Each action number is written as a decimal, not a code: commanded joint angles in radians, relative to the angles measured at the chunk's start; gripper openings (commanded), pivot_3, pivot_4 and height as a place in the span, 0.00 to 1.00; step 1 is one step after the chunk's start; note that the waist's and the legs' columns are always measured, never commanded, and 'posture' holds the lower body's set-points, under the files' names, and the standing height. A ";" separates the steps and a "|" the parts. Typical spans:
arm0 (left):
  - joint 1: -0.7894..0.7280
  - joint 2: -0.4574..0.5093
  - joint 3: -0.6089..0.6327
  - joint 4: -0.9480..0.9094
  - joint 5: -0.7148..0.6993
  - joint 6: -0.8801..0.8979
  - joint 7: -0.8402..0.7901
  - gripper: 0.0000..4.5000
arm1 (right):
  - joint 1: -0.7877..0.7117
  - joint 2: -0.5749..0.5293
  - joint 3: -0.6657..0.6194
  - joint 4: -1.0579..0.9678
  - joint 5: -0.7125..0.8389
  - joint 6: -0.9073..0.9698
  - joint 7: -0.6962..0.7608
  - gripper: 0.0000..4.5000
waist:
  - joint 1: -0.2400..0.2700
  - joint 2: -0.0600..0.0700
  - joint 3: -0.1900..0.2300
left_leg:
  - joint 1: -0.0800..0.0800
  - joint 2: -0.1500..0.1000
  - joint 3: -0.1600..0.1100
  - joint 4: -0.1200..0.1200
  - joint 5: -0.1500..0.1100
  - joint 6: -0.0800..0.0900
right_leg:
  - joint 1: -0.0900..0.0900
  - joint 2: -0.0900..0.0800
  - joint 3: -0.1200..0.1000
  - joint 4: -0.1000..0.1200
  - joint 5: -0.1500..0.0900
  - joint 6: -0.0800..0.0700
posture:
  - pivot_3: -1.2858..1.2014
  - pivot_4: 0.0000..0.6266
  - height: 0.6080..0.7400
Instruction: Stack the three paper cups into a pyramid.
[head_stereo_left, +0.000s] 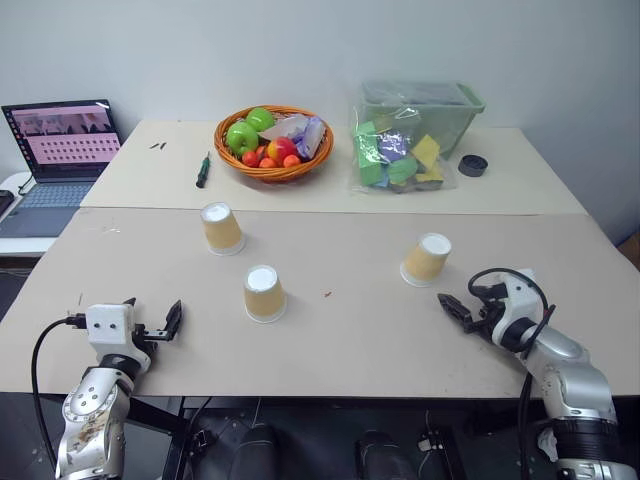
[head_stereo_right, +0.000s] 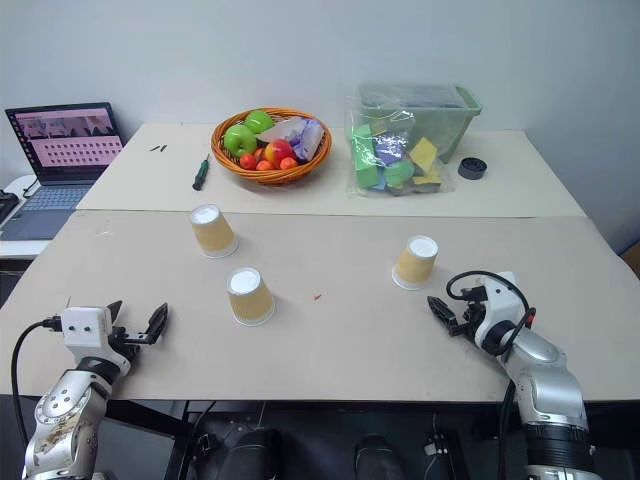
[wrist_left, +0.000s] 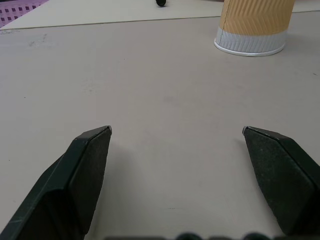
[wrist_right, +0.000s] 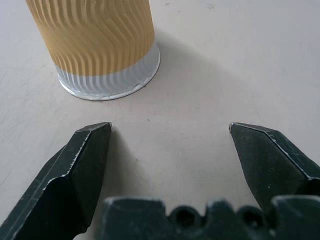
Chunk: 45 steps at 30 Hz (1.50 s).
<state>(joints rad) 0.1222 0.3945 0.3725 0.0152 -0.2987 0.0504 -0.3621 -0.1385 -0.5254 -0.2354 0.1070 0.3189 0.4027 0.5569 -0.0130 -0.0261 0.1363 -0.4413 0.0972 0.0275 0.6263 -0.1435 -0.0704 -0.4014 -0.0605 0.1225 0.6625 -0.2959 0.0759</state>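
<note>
Two tan tables (head_stereo_left: 330, 350) sit end to end in front of me, the near one carrying the cups. At eleven o'clock, off the far table's corner, an open laptop (head_stereo_left: 62, 150) stands. On the far table a woven fruit basket (head_stereo_left: 273, 143) sits at twelve, and a green bin (head_stereo_left: 420, 105) with a clear bag of coloured blocks (head_stereo_left: 397, 158) sits at one o'clock.

My left gripper (head_stereo_left: 150, 325) rests at about eight o'clock, fingers spread wide and holding nothing; my right gripper (head_stereo_left: 462, 308) at four o'clock is just as wide and empty.

All three paper cups stand upside down and well apart, none stacked: one (head_stereo_left: 221, 228) at eleven, one (head_stereo_left: 264, 293) nearest me toward the middle, one (head_stereo_left: 427, 259) at two, just ahead of my right gripper.

A screwdriver (head_stereo_left: 202, 170) lies left of the basket, and a small black cap (head_stereo_left: 472, 165) right of the bag
</note>
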 joint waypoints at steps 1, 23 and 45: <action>0.003 -0.001 -0.034 0.014 0.006 0.019 -0.026 1.00 | 0.041 -0.056 0.026 -0.106 0.020 0.046 0.067 0.99 | 0.000 0.000 0.000 | 0.000 0.000 0.000 0.000 0.000 0.000 | 0.000 0.000 0.000 0.000 0.000 0.000 | 0.52 0.24 0.64; 0.011 0.311 -0.190 -0.361 -0.125 0.172 -0.484 1.00 | -0.292 -0.234 0.316 -0.624 0.270 0.274 0.348 0.99 | 0.010 -0.014 0.009 | -0.025 0.001 0.000 -0.015 0.005 0.011 | -0.020 0.001 -0.003 -0.013 0.009 -0.004 | 0.52 0.24 0.64; -0.241 0.246 -0.293 -0.322 -0.140 0.260 -0.490 0.76 | -0.193 -0.245 0.268 -0.648 0.243 0.273 0.302 1.00 | 0.000 -0.014 0.011 | -0.022 0.002 -0.001 -0.010 0.009 0.010 | -0.019 0.003 -0.002 0.000 0.009 -0.002 | 0.52 0.24 0.64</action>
<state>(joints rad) -0.1040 0.6416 0.0684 -0.2965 -0.4328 0.3107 -0.8536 -0.3336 -0.7595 0.0662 -0.5061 0.5627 0.6970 0.8641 -0.0127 -0.0398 0.1475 -0.4633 0.0995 0.0267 0.6163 -0.1341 -0.0601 -0.4209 -0.0571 0.1209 0.6622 -0.2867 0.0735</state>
